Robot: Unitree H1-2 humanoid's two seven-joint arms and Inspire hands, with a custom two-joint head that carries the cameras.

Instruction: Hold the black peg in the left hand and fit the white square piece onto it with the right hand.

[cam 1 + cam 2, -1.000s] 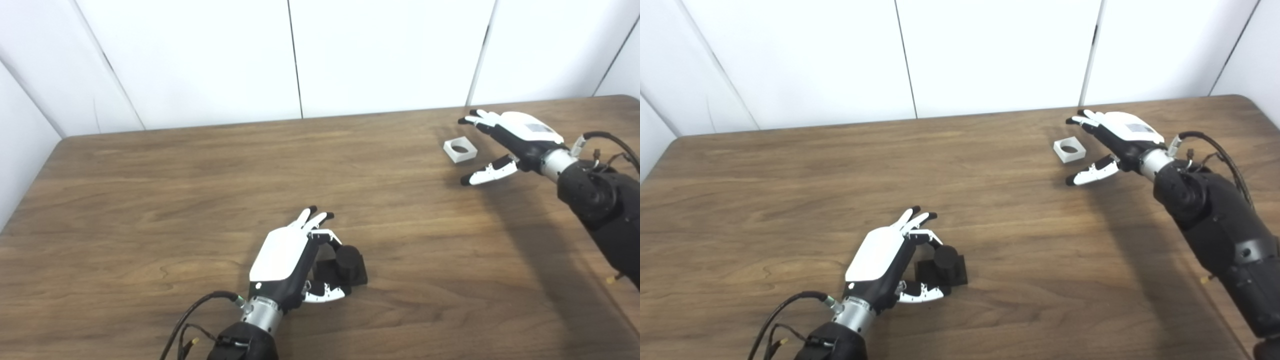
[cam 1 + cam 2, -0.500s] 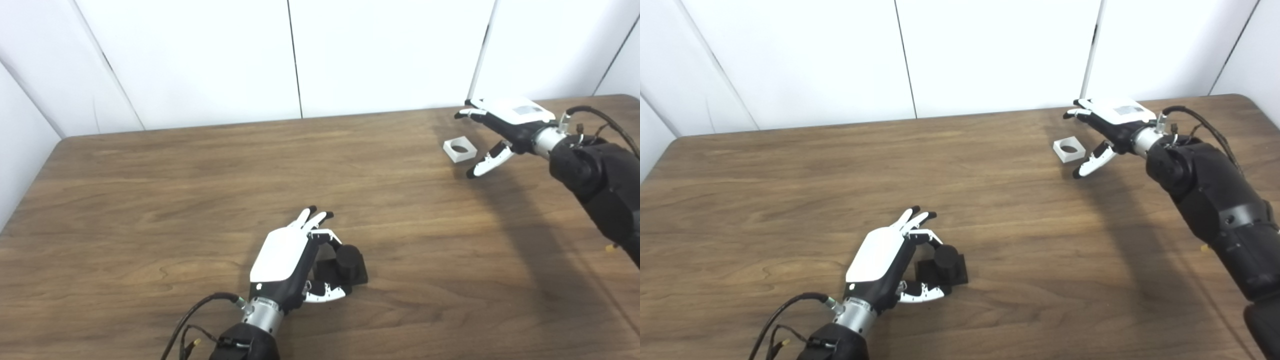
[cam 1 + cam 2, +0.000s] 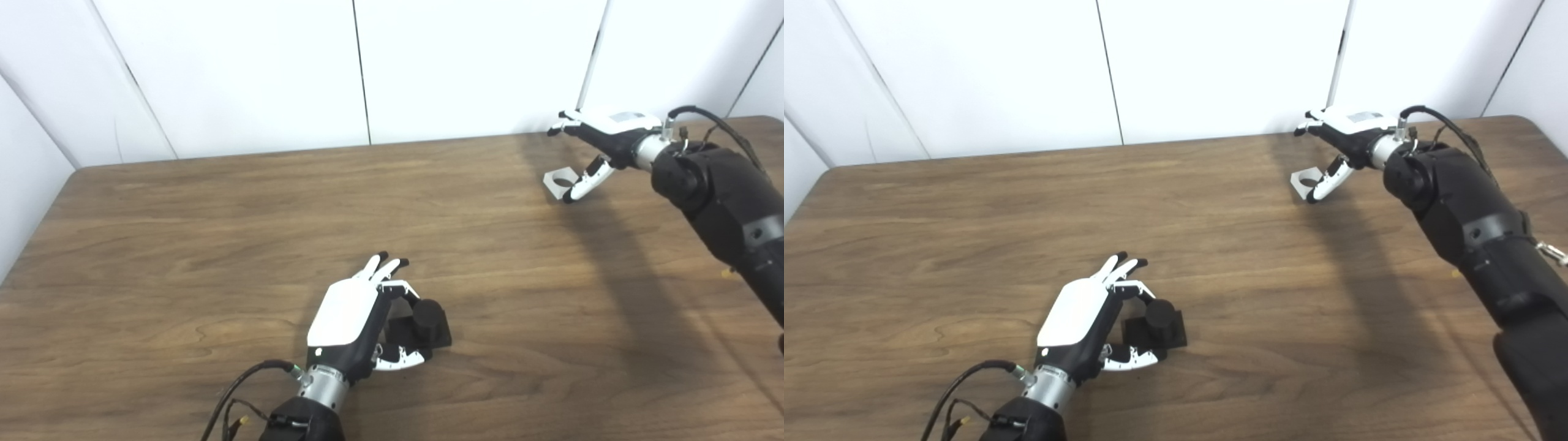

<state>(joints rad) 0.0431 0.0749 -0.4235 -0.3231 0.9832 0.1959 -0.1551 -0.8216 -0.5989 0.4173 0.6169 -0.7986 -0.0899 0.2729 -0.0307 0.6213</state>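
Black peg [image 3: 427, 318] standing upright on its square base on the wood surface [image 3: 184, 245], near the front edge, well apart from the white piece [image 3: 558, 182]. Left hand [image 3: 352, 318] wrapped round the peg from its left: fingers [image 3: 401, 289] curled over the far side, thumb against the near side of the base, touching; other fingers pointing straight past the peg, not on it. Base flat on the surface, not lifted.

White piece lying flat at the far right of the surface, round hole facing up. Right hand [image 3: 1344, 144] poised over it, spread and grasping nothing. Thumb [image 3: 584, 182] angled down over the piece's right edge, covering part of it; actual contact: cannot tell. Remaining fingers extended beyond the piece toward the white wall panels [image 3: 245, 67], clear of it.
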